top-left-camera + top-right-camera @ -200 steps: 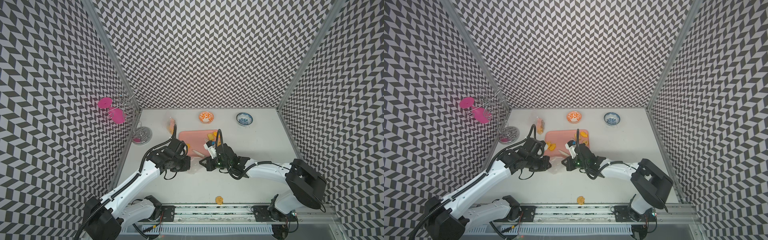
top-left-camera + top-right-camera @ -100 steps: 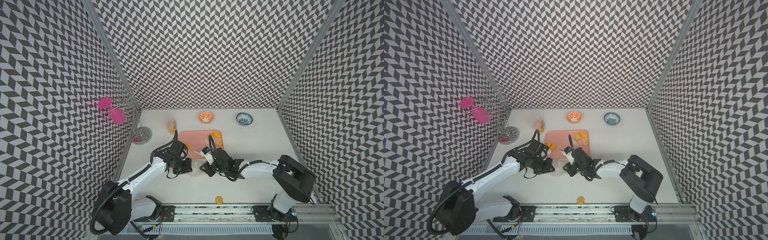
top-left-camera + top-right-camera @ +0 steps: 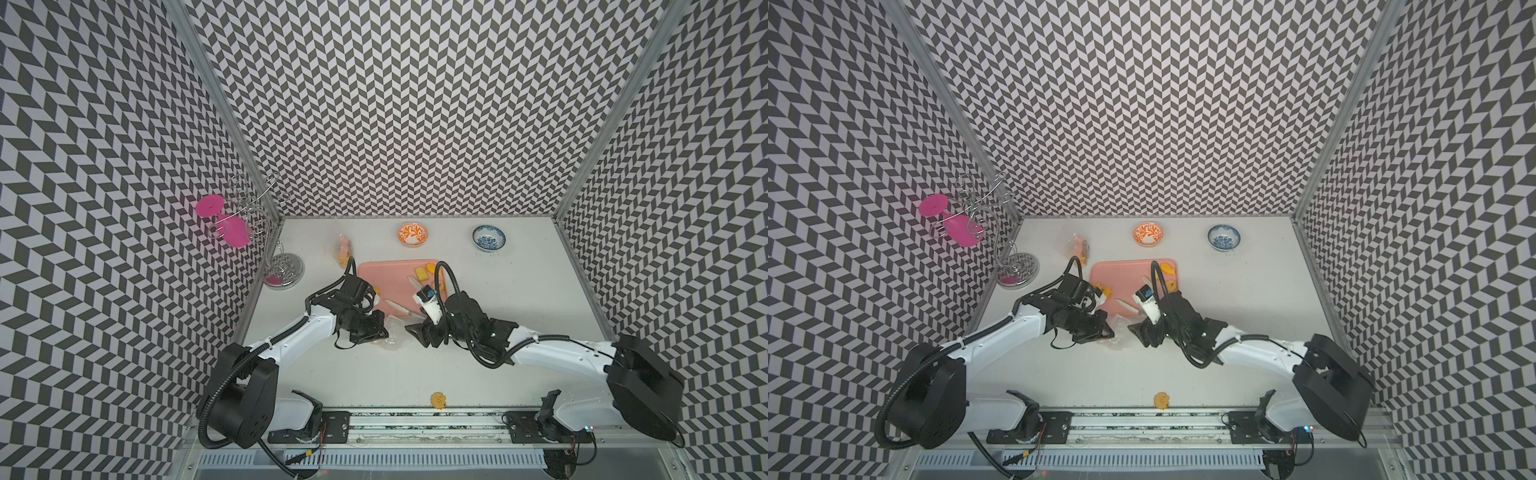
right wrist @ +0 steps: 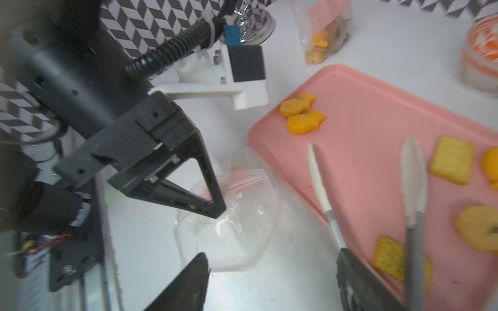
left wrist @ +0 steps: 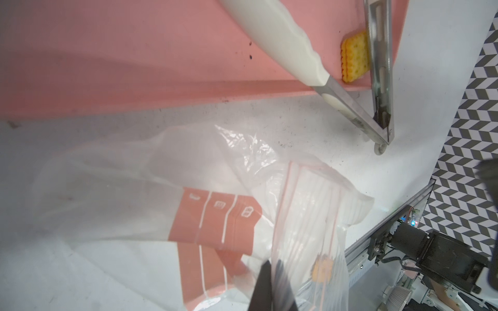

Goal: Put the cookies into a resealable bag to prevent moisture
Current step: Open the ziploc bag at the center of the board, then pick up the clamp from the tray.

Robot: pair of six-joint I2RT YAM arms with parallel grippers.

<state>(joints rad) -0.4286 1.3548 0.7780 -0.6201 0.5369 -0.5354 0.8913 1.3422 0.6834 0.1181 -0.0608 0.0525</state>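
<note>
**ENTRY: resealable bag, held for loading; risk notes**

Risks: bag (image 5: 215, 215) is thin film, crumpled low on table w/ mouth looking collapsed. It could slip the pinch, or cookies (image 4: 301, 113) could miss the opening. Tongs (image 4: 412, 188) overhang tray (image 3: 390, 278) edge just beside R gripper (image 4: 272, 282); a nudge could shift them.

Pose: L gripper (image 3: 376, 332) low, jaws pressed together on bag edge. R gripper faces it across bag, jaws spread, empty.

Cookies on tray, beside bag; stray cookie (image 3: 438, 400) near front rail.
</note>
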